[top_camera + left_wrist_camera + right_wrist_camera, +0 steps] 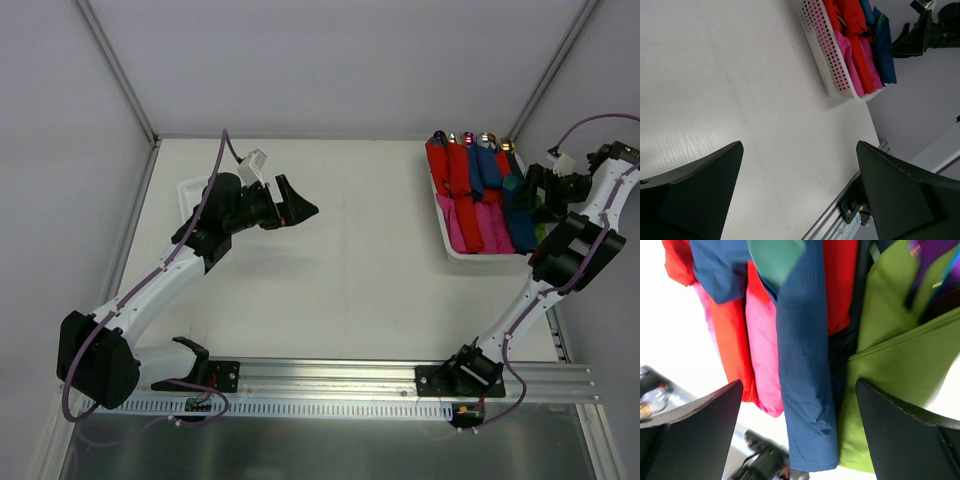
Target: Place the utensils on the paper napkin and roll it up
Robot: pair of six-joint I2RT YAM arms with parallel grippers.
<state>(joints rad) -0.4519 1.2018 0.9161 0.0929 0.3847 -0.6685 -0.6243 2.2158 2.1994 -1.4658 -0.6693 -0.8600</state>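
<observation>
1. The left gripper [297, 208] is held above the bare middle of the table [360, 250], well apart from the basket [827, 50]. In the left wrist view its fingers [695, 195] are seen spread wide, with nothing between them.
2. The white basket is set at the far right of the table and is packed with rolled bundles laid side by side.
3. The navy napkin [805, 365] is seen rolled up and lying in the basket, toward its right side. A pink roll [762, 350] is pressed against it on one side, and a green napkin [890, 370] lies just beside it on the other.
4. A teal utensil [775, 257] is seen at one end of the navy roll; only its tip is shown.
5. The right gripper [799, 385] is held over the basket, directly above the navy roll. Its two fingers are spread apart, one to each side of the roll, and nothing is clamped between them. Whether the roll is touched cannot be told.
6. Red rolls [465, 190] are packed into the left half of the basket, and shiny tips are lined up along its far end.
</observation>
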